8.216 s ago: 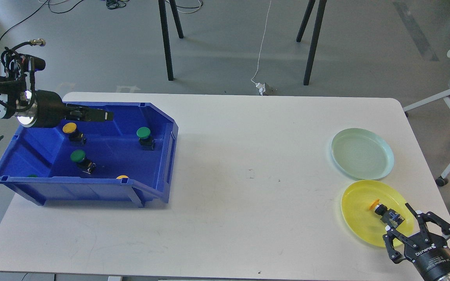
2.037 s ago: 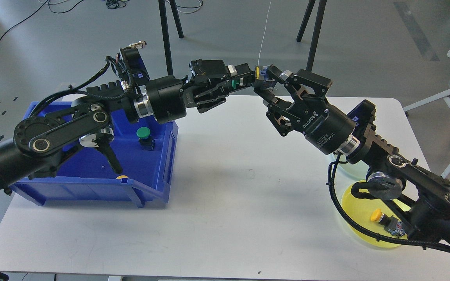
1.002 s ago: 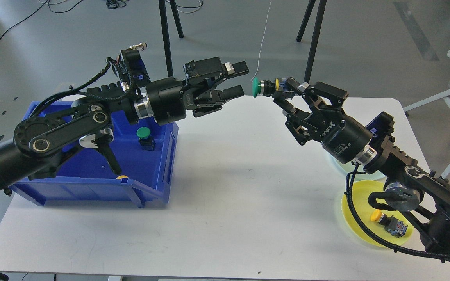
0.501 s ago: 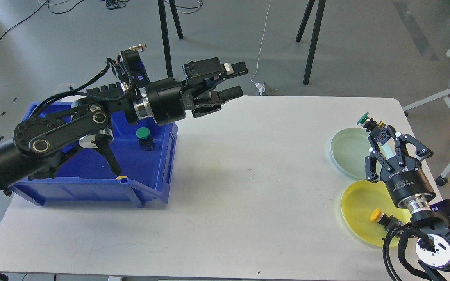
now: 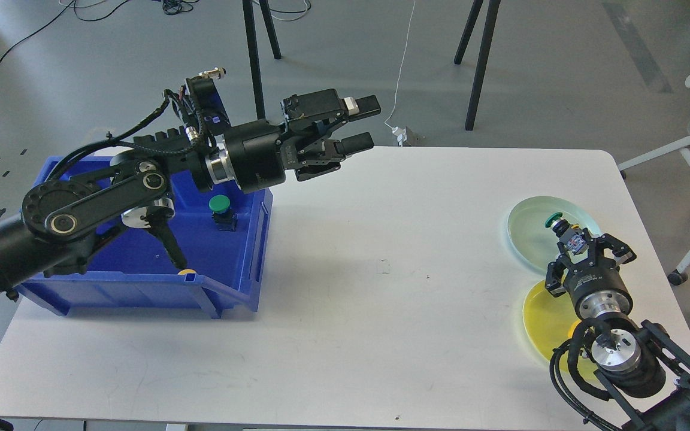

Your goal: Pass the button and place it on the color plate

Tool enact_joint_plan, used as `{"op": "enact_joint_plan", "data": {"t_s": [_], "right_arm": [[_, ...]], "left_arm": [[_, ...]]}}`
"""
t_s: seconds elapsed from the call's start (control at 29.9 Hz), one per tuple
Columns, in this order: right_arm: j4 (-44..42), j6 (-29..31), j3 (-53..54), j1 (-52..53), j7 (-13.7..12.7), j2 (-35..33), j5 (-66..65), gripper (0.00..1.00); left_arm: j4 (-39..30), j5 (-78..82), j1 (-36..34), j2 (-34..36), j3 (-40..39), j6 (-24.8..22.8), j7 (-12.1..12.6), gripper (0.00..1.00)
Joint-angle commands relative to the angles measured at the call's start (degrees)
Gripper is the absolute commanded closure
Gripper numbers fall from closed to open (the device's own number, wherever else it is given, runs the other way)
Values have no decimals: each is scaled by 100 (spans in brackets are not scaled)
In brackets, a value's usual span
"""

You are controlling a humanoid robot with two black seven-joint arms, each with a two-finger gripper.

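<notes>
A white table [image 5: 345, 251] holds a blue bin [image 5: 141, 281] on the left and two plates on the right: a pale green plate [image 5: 527, 230] and, just nearer the robot, a yellow plate [image 5: 539, 317].

The right pincer [image 5: 572, 245] hangs over the near edge of the pale green plate, pointing away from the viewer. It is clamped on the dark body of a green-capped button [image 5: 560, 226], with the green cap sticking out beyond the fingertips, above the plate's hollow. Whether the button touches the plate cannot be told from here.

The left pincer [image 5: 360, 124] hovers in the air over the table's far edge, beside the bin, its two fingers apart and holding nothing.

Another green button [image 5: 220, 206] stands inside the bin, and a sliver of a yellow one [image 5: 187, 272] peeks over the bin's front wall. A yellow cap [image 5: 574, 327] shows on the yellow plate, mostly hidden behind the right arm.

The button looks small, light and rigid: a smooth, rounded cap on a blocky switch body. The flat-sided body is probably the best place to grip, since the domed cap would likely slip. Being top-heavy, it may tip over when released, so a low, gentle set-down on the green plate seems wise.
</notes>
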Motion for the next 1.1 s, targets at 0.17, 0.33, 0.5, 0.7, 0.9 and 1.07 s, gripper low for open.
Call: {"op": "enact_joint_plan", "data": {"t_s": [0.17, 0.33, 0.5, 0.7, 0.9, 1.07], "right_arm": [[-297, 47, 25, 76, 8, 95, 200, 4], [-183, 276, 25, 84, 17, 60, 209, 2], [405, 583, 95, 102, 8, -229, 174, 2], [1337, 1838, 25, 707, -1, -1195, -133, 2], [1567, 2674, -607, 1569, 34, -2023, -354, 2], [1549, 3018, -802, 1860, 69, -1988, -362, 2]], "left_arm": [[-17, -341, 53, 38, -46, 0, 0, 21], [-35, -482, 62, 318, -195, 0, 0, 21], [9, -946, 316, 880, -661, 0, 0, 21], [325, -1896, 966, 1462, -1171, 0, 0, 19], [256, -2029, 1529, 1409, -1277, 0, 0, 19], [211, -2047, 1671, 1295, -1549, 0, 0, 19]]}}
